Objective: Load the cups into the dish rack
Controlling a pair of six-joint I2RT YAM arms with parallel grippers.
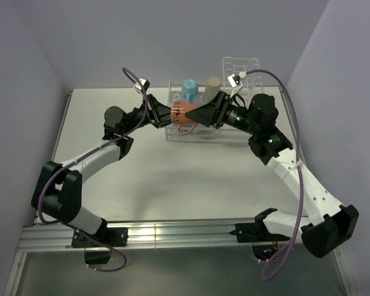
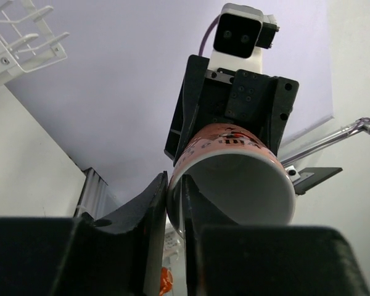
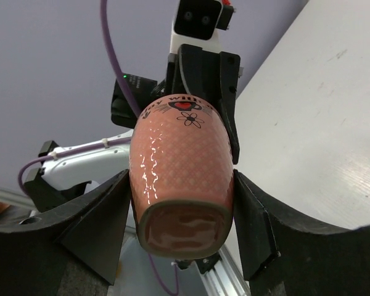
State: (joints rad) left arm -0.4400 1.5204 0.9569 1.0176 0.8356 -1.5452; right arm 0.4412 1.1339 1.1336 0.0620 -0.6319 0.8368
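A salmon-pink cup point(image 1: 184, 115) with a white inside hangs on its side over the front of the clear dish rack point(image 1: 240, 65), held from both ends. My left gripper point(image 1: 172, 114) pinches its rim, one finger inside the mouth and one outside point(image 2: 176, 203). My right gripper point(image 1: 200, 115) is shut on the cup's body near the base point(image 3: 180, 179), a finger pressed on each flank. The cup point(image 3: 182, 166) carries a heart and flower print. A light blue cup point(image 1: 189, 90) and a tan cup point(image 1: 213, 86) stand in the rack behind it.
The rack's tall divider section point(image 2: 24, 37) rises at the back right near the wall. Purple cables loop off both wrists. An aluminium rail point(image 1: 172, 231) runs along the table's near edge between the arm bases. A small orange item point(image 2: 165, 280) shows below my left fingers.
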